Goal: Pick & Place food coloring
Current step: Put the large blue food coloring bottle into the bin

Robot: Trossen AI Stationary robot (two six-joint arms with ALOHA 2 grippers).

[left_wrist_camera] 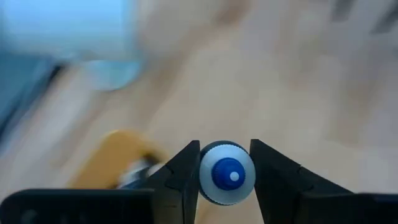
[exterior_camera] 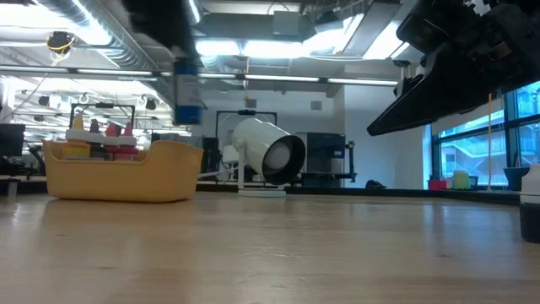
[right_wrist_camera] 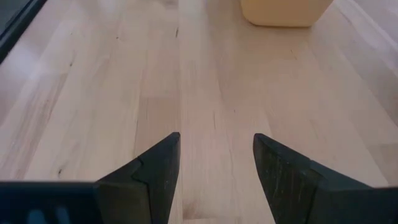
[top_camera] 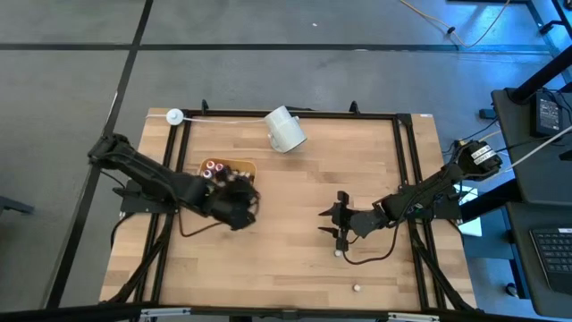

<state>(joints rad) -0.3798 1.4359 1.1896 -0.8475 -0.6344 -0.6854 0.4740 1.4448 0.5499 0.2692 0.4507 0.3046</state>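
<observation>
Left tool (left_wrist_camera: 225, 177) pinches 1 blue-capped food coloring bottle (left_wrist_camera: 227, 173), seemingly near the tray (top_camera: 243, 165); right tool (right_wrist_camera: 216, 162) spread.

The left arm reaches from the desk's left edge toward the middle, its left end effector (left_wrist_camera: 227, 177) raised, fingers (left_wrist_camera: 183, 177) clamped on a blue-capped bottle (left_wrist_camera: 227, 173). The right arm stretches in from the right edge; its right end effector (right_wrist_camera: 216, 158) hangs low over the desk, fingers (right_wrist_camera: 280, 168) parted, holding nothing.
</observation>
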